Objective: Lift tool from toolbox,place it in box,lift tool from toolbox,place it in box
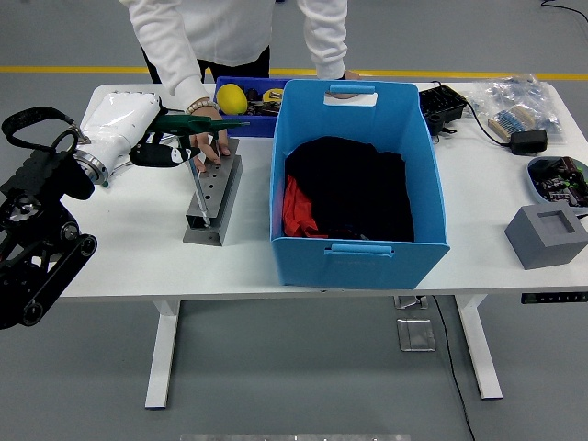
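My left hand [168, 152] is shut on a green T-handle tool [204, 122]. The tool's thin metal shaft [197, 191] slants down over the grey tool holder [223, 186], and its tip is still close to the holder's near end. A person's hand [210, 139] presses on the far end of the holder. The big blue box [360, 250] stands right of the holder, with black and red cloth [354, 188] inside. The person's other hand [344, 79] rests at the box's far rim. My right hand is out of view.
A small blue bin [237, 118] with a yellow item [231, 97] stands behind the holder. At the right are a black device [442, 106], a plastic bag [516, 103], a bowl of parts [557, 176] and a grey foam block [548, 235].
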